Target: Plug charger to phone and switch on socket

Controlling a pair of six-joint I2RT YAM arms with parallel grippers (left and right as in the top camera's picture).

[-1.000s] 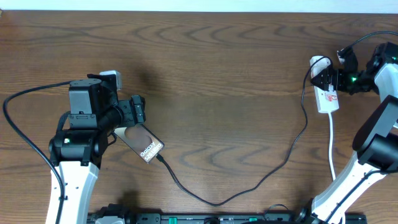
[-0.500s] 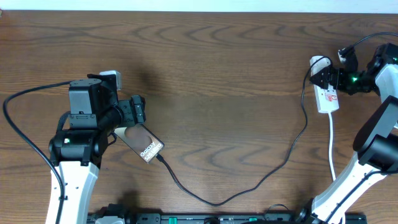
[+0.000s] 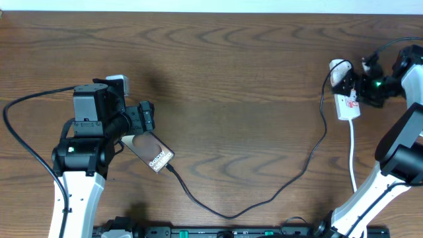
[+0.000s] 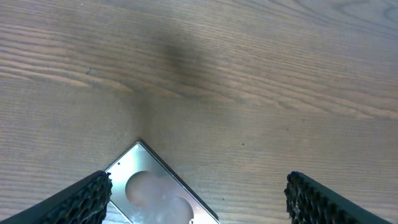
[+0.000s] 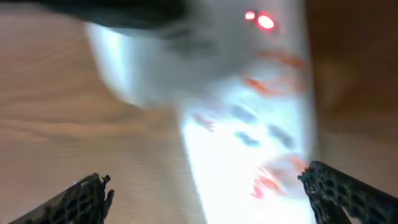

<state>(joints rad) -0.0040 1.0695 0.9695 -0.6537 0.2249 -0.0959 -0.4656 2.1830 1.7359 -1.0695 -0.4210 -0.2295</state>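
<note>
Two open grippers attend one wired circuit. The phone [image 3: 153, 153] lies flat at the table's [image 3: 231, 66] 8 o'clock, lettering up. The charger [image 3: 230, 215] tip meets its 4 o'clock end, and the black cable loops past 6 o'clock up to the socket [image 3: 348, 106] at 2 o'clock. The left gripper [image 4: 199, 194] hovers with jaws wide over the phone's 11 o'clock corner, gripping nothing. The right gripper [image 5: 211, 199], jaws wide, straddles the blurred socket, where a red light [image 5: 261, 20] glows.
</note>
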